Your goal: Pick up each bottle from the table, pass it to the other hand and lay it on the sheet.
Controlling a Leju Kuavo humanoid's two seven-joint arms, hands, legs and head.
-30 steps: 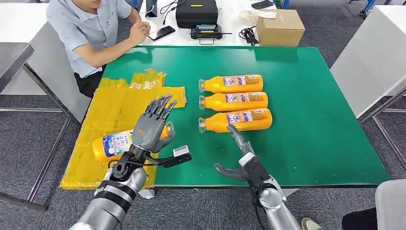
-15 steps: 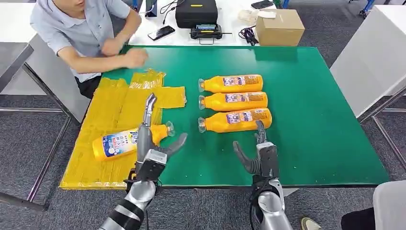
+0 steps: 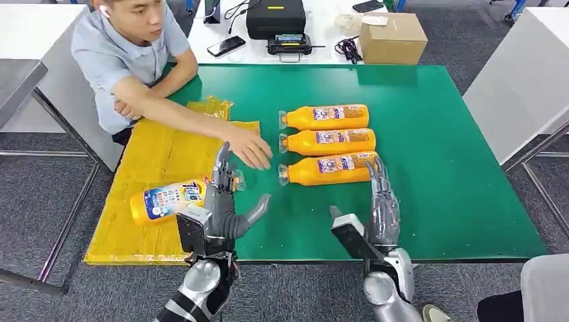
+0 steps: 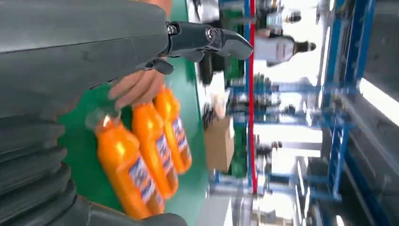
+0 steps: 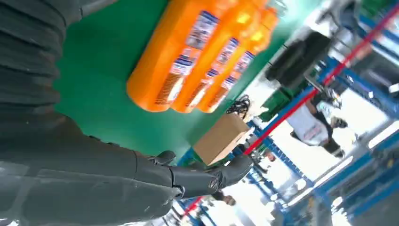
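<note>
- Since 3 bottles remain in a row on the green table [image 3: 456,168], work starts from the nearest bottle [image 3: 332,169]: on its side, cap toward the yellow sheet [image 3: 161,144], label up, easy for a sideways grasp.
- Middle bottle [image 3: 329,141] lies just beyond the nearest bottle and parallel to it; far bottle [image 3: 325,117] beyond that, same heading. The close rank probably keeps each pick alike, though the tight spacing leaves little finger room on the far side of the nearest bottle.
- Delivered bottle [image 3: 168,200] lies on the sheet, well to the sheet side of the nearest bottle, cap pointing back toward the row; 1 of 4 looks done.
- Right hand [image 3: 381,204] sits at the base end of the nearest bottle, on the robot's side, fingers straight and apart, holding nothing; fingertips [image 3: 377,166] reach about to the bottle's flank, contact unclear. Judged posed for the next pick.
- Left hand [image 3: 225,201] hangs between the delivered bottle and the nearest bottle, upright, fingers spread, thumb out, empty; likely waiting to receive the pass.
- Person's hand [image 3: 251,149] reaches over the sheet's corner to just short of the nearest bottle's cap, above the left hand; purpose cannot be told, collision risk if the left hand rises.
- Cardboard box [image 3: 392,37] and black case [image 3: 275,17] stand on the white table beyond the far bottle.
</note>
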